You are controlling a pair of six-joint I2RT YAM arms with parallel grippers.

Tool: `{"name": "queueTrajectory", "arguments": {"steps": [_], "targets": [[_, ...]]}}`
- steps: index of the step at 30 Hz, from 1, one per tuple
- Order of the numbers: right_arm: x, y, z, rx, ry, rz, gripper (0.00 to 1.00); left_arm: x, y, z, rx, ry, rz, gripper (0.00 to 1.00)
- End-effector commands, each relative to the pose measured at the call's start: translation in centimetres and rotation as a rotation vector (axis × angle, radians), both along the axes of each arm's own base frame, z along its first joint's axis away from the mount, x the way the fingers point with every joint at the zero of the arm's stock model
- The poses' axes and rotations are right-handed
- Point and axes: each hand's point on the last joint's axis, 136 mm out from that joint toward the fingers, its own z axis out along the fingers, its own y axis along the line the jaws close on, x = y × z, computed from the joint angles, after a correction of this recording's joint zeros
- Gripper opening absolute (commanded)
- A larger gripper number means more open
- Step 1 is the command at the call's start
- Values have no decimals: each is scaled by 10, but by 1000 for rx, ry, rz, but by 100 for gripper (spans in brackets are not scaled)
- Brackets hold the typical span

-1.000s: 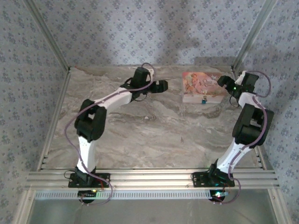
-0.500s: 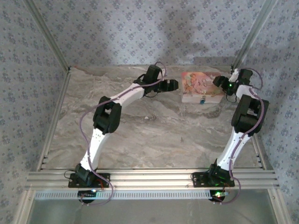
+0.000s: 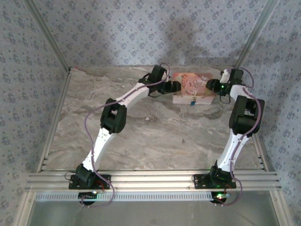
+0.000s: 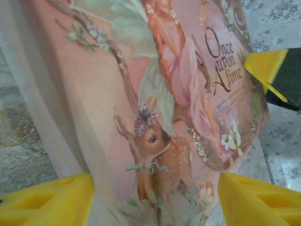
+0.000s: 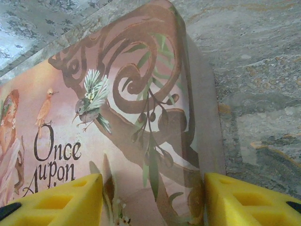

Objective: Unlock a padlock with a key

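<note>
While astride pink box [image 4: 117, 94], left pincer [image 4: 155, 200].

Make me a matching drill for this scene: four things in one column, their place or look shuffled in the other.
Things:
1. box
2. left end effector
3. right end effector
4. table

Place or look:
A. grey marbled surface
B. at the box's right end
C. pink, with a deer picture
D. at the box's left end

Pairs: 1-C, 2-D, 3-B, 4-A
</note>
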Motion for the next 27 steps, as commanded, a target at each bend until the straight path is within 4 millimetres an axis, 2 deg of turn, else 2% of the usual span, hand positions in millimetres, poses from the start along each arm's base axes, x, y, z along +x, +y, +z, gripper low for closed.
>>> {"name": "queueTrajectory", "arguments": {"steps": [1,7,16,18,22,27], "targets": [[-25,42,-11,38,72,91,56,-10,-1,5,24,-12,-33,67],[-41,75,-1,31,49,138,56,-17,23,15,34,-42,15,67],[-71,141,8,73,43,265,57,-43,92,11,40,-22,102,68],[-87,157,-1,89,70,290,57,-49,110,9,48,-18,128,68],[-104,186,-2,103,78,328,57,-55,139,5,77,-15,170,69],[-122,214,-8,80,95,369,58,-56,164,2,104,-13,214,71]]}}
